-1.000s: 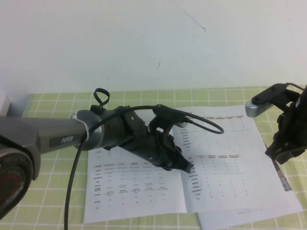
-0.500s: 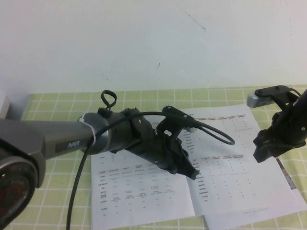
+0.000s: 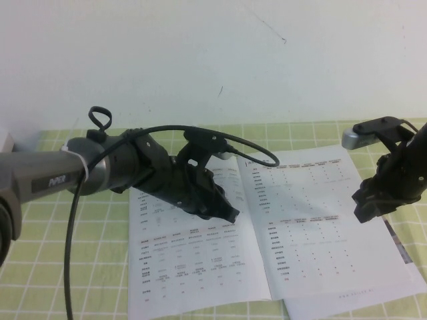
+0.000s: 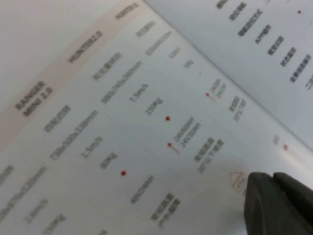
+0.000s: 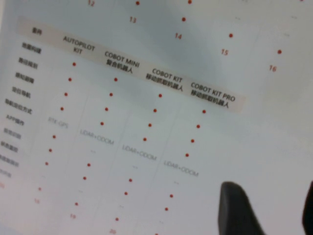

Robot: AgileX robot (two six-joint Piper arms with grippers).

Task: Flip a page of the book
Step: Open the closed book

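L gripper (image 3: 230, 217) pulled back left over book (image 3: 200, 267), state unclear | R gripper (image 3: 367, 208) released | page (image 5: 146, 122): "COBOT KIT PRO"

Book (image 3: 267, 227), open flat: right-hand page (image 5: 146, 122) headed "AUTOPILOT KIT", "COBOT MINI", "COBOT KIT", "COBOT KIT PRO"; red row numbers 12–16; grey "LIDAR+ODOM" in cells; left-hand page (image 4: 98, 122) headed "RANGER MINI 2.0", "HUNTER 2.0"; "1.5m/s" in cells.

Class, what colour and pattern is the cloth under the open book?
Light green with a white grid of squares, clearest in the high view: the cloth under the book.
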